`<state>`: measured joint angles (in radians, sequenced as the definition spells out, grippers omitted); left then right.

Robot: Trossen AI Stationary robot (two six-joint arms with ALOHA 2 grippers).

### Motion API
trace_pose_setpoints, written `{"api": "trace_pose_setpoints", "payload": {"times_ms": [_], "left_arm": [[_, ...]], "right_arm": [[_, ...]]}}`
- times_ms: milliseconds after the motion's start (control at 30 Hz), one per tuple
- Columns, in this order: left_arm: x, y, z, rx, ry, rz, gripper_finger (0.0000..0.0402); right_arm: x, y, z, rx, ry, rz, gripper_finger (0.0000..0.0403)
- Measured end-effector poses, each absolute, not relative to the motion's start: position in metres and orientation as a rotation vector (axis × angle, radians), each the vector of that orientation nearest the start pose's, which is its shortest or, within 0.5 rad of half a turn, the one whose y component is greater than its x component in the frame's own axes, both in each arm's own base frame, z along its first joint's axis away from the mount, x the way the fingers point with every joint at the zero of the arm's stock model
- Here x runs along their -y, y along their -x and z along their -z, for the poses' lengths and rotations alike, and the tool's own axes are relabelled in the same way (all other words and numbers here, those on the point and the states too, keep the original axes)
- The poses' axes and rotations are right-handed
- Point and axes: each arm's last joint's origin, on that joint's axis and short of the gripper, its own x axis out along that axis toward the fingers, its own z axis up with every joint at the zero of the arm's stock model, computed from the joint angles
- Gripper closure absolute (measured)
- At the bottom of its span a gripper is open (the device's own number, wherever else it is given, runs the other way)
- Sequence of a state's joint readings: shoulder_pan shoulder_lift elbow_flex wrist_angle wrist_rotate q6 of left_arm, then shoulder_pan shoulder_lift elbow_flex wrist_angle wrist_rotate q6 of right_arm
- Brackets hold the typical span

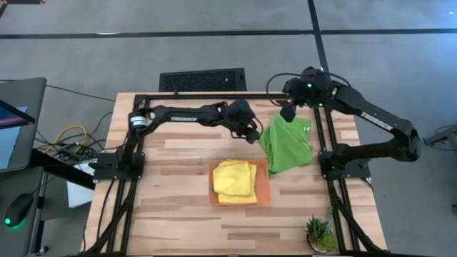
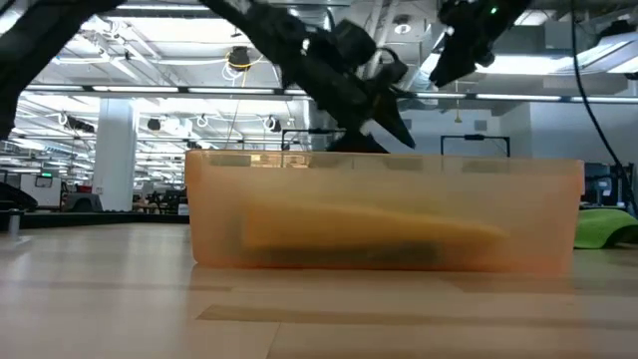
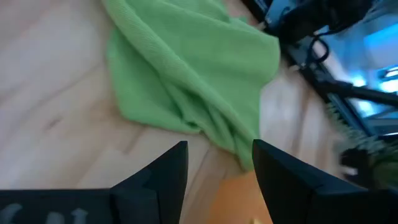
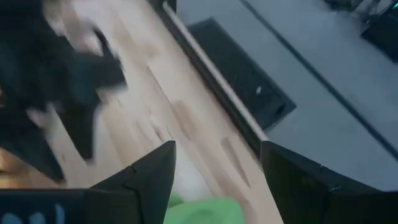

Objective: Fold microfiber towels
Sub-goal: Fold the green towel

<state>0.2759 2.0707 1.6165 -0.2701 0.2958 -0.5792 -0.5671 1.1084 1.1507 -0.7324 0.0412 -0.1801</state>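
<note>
A lime green microfiber towel (image 1: 287, 148) lies crumpled on the table at the right, in folds (image 3: 186, 68). Two yellow towels (image 1: 235, 178) lie folded in the orange tray (image 1: 265, 187) near the middle. My left gripper (image 1: 253, 135) hovers open beside the green towel's left edge, fingers slanting down toward it (image 3: 217, 163). My right gripper (image 1: 288, 114) stands open high above the towel's far end; nothing hangs from it in the low view (image 2: 454, 62). A bit of green (image 4: 202, 211) shows below between its fingers.
The tray's translucent orange wall (image 2: 229, 224) fills the low view's middle. A small potted plant (image 1: 319, 233) stands at the near right corner. Black frame rails (image 1: 323, 135) border the table, and a black grille (image 1: 202, 79) lies beyond the far edge.
</note>
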Motion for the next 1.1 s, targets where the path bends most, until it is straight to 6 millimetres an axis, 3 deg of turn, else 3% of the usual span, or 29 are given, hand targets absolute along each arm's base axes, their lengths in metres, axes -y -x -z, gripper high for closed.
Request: {"api": "trace_pose_setpoints", "payload": {"times_ms": [267, 567, 1100], "left_arm": [[-0.137, -0.464, -0.161, -0.709, 0.903, -0.188, 0.023], [-0.143, -0.466, -0.151, -0.683, 0.908, -0.309, 0.023], [-0.136, -0.477, -0.125, -0.676, 1.0, -0.29, 0.023]], "right_arm": [[0.106, -0.168, -0.364, -0.611, -0.118, 0.568, 0.0143], [0.103, -0.165, -0.363, -0.619, -0.16, 0.583, 0.0143], [0.106, -0.17, -0.36, -0.64, -0.164, 0.578, 0.0143]]}}
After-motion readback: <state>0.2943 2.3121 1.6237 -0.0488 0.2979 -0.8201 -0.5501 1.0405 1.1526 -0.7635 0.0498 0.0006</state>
